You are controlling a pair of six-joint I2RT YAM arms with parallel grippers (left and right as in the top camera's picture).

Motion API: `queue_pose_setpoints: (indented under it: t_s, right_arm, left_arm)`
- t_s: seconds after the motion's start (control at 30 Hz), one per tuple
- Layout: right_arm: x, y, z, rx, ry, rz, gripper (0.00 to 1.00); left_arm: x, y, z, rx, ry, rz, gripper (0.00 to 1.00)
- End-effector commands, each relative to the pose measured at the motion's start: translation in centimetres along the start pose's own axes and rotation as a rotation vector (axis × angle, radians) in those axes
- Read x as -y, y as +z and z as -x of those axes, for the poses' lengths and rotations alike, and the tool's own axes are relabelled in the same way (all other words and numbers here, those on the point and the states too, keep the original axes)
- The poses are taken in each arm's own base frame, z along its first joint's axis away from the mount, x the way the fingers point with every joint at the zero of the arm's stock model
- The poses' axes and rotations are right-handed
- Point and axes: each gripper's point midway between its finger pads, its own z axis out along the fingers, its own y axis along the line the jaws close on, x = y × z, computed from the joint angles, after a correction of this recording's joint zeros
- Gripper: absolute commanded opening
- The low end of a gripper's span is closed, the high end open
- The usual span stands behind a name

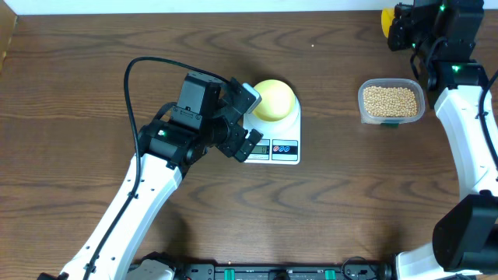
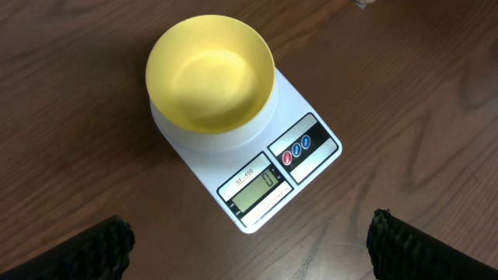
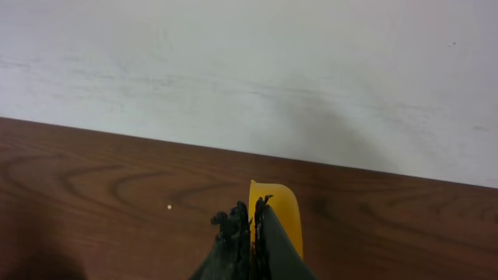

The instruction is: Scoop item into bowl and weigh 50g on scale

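The pale yellow bowl (image 1: pixel 274 99) stands empty on the white scale (image 1: pixel 278 147). In the left wrist view the bowl (image 2: pixel 210 74) and the scale's display end (image 2: pixel 268 183) lie ahead of my left gripper (image 2: pixel 249 247), which is open and empty over the table in front of the scale. The beige beans (image 1: pixel 391 100) fill a clear plastic tub (image 1: pixel 362 109) at the right. My right gripper (image 3: pixel 251 218) is shut on the bright yellow scoop (image 3: pixel 278 210), held up at the far right edge of the table; the scoop (image 1: pixel 386 20) shows in the overhead view too.
A white wall (image 3: pixel 249 70) rises behind the table's far edge. My left arm (image 1: pixel 156 171) reaches across the table's left half, its cable looping above it. My right arm (image 1: pixel 467 124) runs along the right edge.
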Motion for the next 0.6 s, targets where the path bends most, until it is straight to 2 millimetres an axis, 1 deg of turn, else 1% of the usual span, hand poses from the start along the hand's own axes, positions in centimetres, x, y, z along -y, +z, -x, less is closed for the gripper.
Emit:
queue_pose_setpoints:
  t_s: [0.0, 0.57]
  right_arm:
    - [-0.46, -0.55, 1.29, 0.028, -0.011, 0.01, 0.01]
    - [-0.42, -0.56, 1.25, 0.026, -0.011, 0.009, 0.01]
  left_arm:
    - [0.17, 0.37, -0.41, -0.013, 0.011, -0.017, 0.98]
    - [0.08, 0.37, -0.43, -0.014, 0.01, -0.012, 0.97]
